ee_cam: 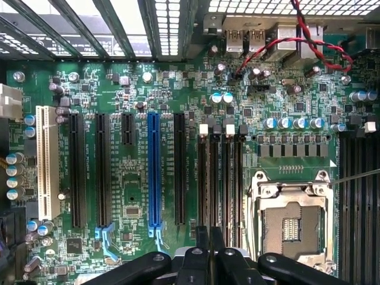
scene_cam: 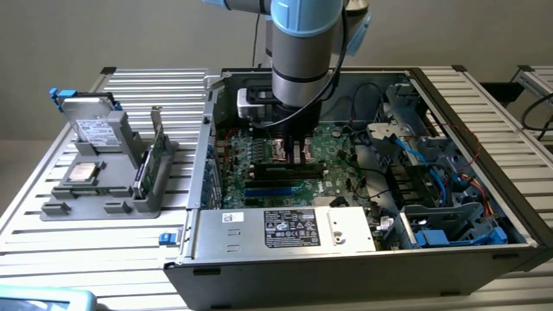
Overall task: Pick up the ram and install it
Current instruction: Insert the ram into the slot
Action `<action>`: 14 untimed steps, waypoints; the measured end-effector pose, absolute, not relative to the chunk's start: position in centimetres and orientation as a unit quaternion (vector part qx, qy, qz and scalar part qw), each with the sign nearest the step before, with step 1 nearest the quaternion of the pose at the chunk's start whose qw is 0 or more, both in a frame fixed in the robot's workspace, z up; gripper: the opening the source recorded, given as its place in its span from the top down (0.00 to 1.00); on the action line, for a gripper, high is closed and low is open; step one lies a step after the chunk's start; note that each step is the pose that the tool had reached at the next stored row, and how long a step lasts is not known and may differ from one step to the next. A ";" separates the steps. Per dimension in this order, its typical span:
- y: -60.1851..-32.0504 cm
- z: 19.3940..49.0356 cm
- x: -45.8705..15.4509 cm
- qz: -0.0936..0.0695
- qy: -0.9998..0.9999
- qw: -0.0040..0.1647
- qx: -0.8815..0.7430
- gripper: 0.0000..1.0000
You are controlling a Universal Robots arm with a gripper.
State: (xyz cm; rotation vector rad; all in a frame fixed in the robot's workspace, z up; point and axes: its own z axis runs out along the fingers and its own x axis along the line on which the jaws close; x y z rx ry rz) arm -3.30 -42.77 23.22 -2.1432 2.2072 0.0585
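My gripper (scene_cam: 291, 155) reaches down into the open computer case (scene_cam: 484, 253) over the black memory slots (scene_cam: 287, 171), beside the silver processor socket (ee_cam: 292, 225). In the wrist view its two fingers stand pinched close together at the gripper (ee_cam: 209, 237). They are shut on the ram (ee_cam: 208, 217), which shows edge-on as a thin dark strip. That strip lines up with the memory slots (ee_cam: 221, 178). I cannot tell how deep it sits in a slot.
A grey parts holder (scene_cam: 103, 194) stands on the slatted table at the exterior view's left, with a green expansion card (scene_cam: 152, 162), a square silver chip (scene_cam: 83, 172) and a drive (scene_cam: 95, 129). Cables (scene_cam: 406, 162) and blue drive bays (scene_cam: 458, 233) crowd the case's right side.
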 end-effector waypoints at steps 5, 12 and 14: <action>-42.8 23.2 -3.3 0.018 0.717 0.030 -0.696 0.87; -42.8 23.2 -3.3 0.016 0.717 0.029 -0.696 0.87; -42.8 23.2 -3.3 0.016 0.717 0.029 -0.696 0.87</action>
